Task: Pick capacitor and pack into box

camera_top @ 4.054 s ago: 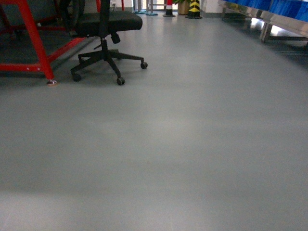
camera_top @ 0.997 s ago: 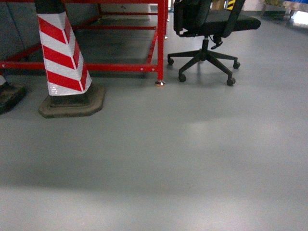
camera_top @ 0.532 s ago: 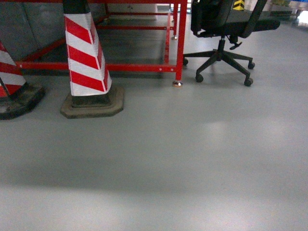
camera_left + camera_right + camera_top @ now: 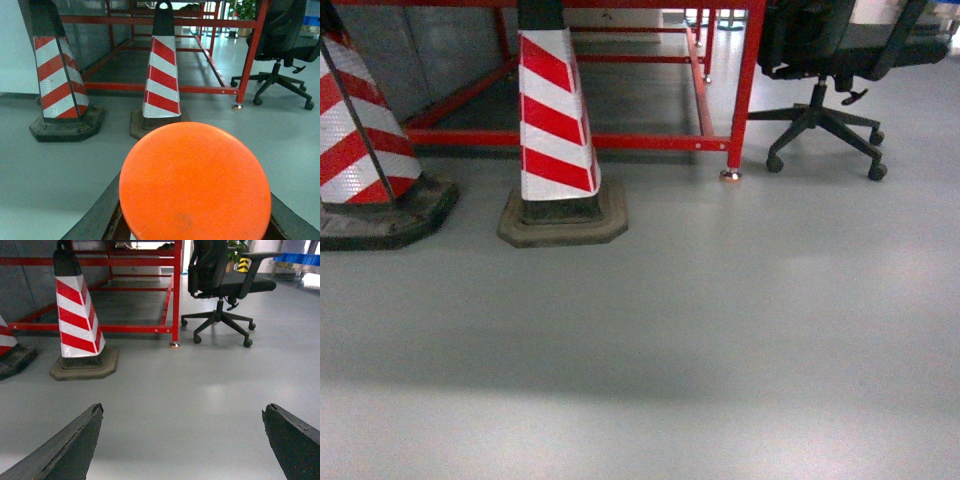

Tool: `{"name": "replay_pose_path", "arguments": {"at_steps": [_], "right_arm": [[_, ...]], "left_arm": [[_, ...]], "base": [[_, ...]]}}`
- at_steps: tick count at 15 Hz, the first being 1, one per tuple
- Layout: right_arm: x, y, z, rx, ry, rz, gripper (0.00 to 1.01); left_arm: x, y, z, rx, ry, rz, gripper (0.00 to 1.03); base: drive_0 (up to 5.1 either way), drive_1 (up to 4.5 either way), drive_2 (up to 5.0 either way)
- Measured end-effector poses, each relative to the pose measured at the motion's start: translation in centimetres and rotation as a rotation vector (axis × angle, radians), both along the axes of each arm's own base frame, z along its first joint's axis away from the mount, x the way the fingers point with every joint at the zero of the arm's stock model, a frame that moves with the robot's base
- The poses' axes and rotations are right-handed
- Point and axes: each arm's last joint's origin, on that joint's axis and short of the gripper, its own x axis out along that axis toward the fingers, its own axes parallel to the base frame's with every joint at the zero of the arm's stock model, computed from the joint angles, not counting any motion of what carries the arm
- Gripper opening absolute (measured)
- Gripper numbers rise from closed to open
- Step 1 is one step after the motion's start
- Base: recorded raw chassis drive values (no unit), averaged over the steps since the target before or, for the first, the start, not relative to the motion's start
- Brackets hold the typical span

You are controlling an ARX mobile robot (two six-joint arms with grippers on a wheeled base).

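Both our claws ride low and point forward over bare floor, a carrying pose for driving, we judge. Our left gripper [image 4: 195, 225] shows only dark finger edges beside a flat round orange disc [image 4: 195, 182] that covers the lower middle of its view; we cannot tell whether its fingers grip that disc or stand apart. Our right gripper [image 4: 185, 440] is spread wide, nothing between its dark fingertips [image 4: 70, 445]. Ahead lies the smooth grey floor [image 4: 720, 330], then the red tubular steel frame [image 4: 745, 80], then the black swivel office chair on castors [image 4: 825, 70] at far right, and two red-and-white striped traffic cones on dark rubber bases, one near centre [image 4: 555, 130] and one at the left edge [image 4: 360, 150]. No box appears in any view, but the orange disc at our left gripper is most likely the capacitor. Compared with half a second ago, the cones, frame leg and chair sit further right in the head view, so our base is turning left.
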Motion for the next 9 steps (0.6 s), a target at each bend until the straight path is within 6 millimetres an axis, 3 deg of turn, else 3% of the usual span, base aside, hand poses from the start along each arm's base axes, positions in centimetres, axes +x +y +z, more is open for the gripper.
{"name": "replay_pose_path", "arguments": {"at_steps": [9], "right_arm": [[0.0, 0.0, 0.02, 0.0, -0.002, 0.0, 0.98]], "left_arm": [[0.0, 0.0, 0.0, 0.0, 0.0, -0.001, 0.44]], "base": [[-4.9, 2.43, 2.4]]}}
